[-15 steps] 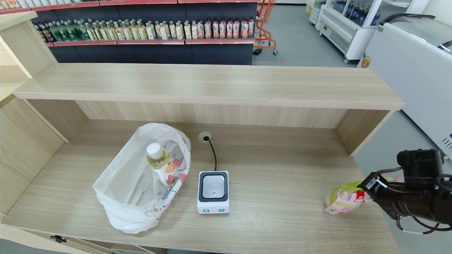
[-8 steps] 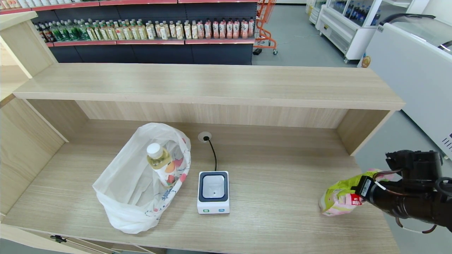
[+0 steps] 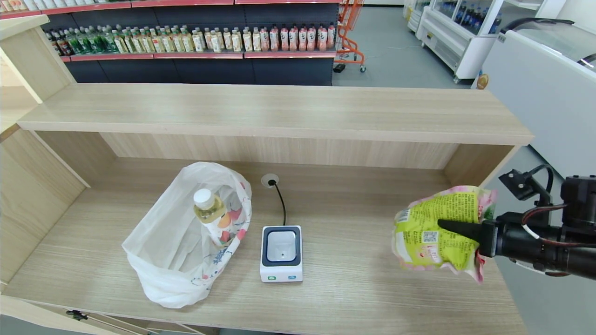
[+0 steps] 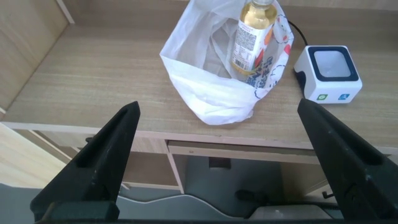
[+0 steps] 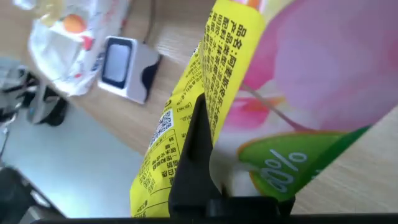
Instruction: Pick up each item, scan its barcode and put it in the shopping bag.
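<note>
Lifted off the wood since a second ago, the snack bag (image 3: 430, 218) now hangs in the air over the right end of the countertop (image 3: 363, 279). It has also turned, so its yellow-green printed back faces the head camera. The right gripper (image 3: 458, 229) has risen with it.

The countertop is pale wood grain, walled on the left and right, with a higher ledge (image 3: 279, 109) running along its far edge. Behind the ledge stand store shelves of drink bottles (image 3: 195, 39), an orange trolley (image 3: 351, 32) and white freezers (image 3: 535, 70) on a grey floor.

The snack bag is a puffy, crinkled pouch. One side is yellow-green with dense print and a small square code, and the other is pink with a green patch. Its sealed edges are pink.

The right gripper comes in from the right edge and pinches the pouch, with one black finger (image 5: 198, 155) lying flat across the printed side. The bag sticks out leftward from the gripper, well to the right of the scanner (image 3: 281, 253).

The scanner sits near the middle of the front edge, and its black cable (image 3: 281, 200) runs back to a round port. Just left of it stands the white shopping bag (image 3: 163, 260), mouth open, with a white-capped bottle (image 3: 210, 211) upright inside.

The left gripper (image 4: 217, 109) hangs out beyond the front edge, its fingers spread wide and holding nothing.
</note>
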